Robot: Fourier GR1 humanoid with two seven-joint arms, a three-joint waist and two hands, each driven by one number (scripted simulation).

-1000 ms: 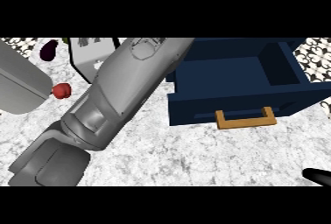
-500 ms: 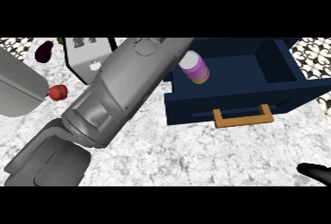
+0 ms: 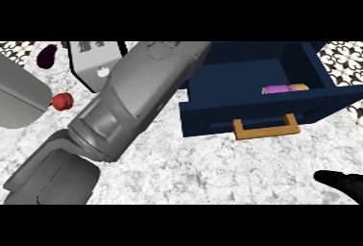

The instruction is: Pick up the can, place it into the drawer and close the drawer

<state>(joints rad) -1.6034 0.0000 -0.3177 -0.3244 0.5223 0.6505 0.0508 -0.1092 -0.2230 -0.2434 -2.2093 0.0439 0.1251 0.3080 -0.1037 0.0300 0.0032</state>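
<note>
- Now the can (image 3: 285,89) lies on its side inside the open blue drawer (image 3: 255,113), released, so closing by the tan handle (image 3: 266,128) looks next.
- Only a dark part of the right robot hand (image 3: 343,182) shows, holding nothing; I cannot tell its fingers' spread. The can sits up and left of it, well apart.
- A grey left forearm (image 3: 135,101) crosses the table (image 3: 212,168); its hand is hidden.

I see a white-grey speckled marble counter (image 3: 212,168), with black-and-white patterned tiling (image 3: 347,57) showing at both upper corners.
</note>
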